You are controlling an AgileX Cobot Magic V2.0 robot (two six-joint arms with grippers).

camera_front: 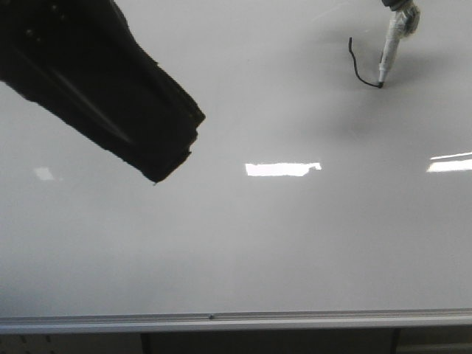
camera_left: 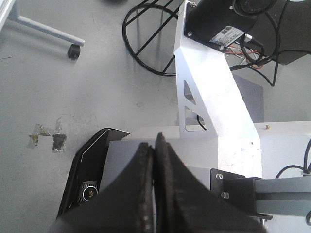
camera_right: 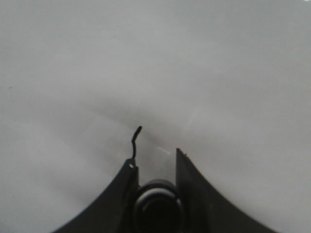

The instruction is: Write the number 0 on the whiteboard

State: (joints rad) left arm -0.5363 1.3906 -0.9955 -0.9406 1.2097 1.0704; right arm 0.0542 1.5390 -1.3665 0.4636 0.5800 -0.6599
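The whiteboard [camera_front: 236, 243] is a glossy pale grey surface that fills the front view. At its far right stands a white marker [camera_front: 389, 51], tilted, with its black tip touching the board. From that tip a short, wobbly black curved stroke [camera_front: 355, 65] of the number 0 runs up and to the left. My right gripper [camera_right: 154, 158] is shut on the marker's dark round end [camera_right: 156, 204], and the stroke [camera_right: 135, 141] shows just past one finger. My left gripper [camera_front: 177, 151] hangs over the board's far left, shut and holding nothing [camera_left: 154, 145].
A silver edge strip [camera_front: 236, 321] runs along the board's near side. Bright light reflections [camera_front: 282, 169] lie across the middle and right. The left wrist view looks off the board at the robot's metal frame [camera_left: 214, 111], cables and floor.
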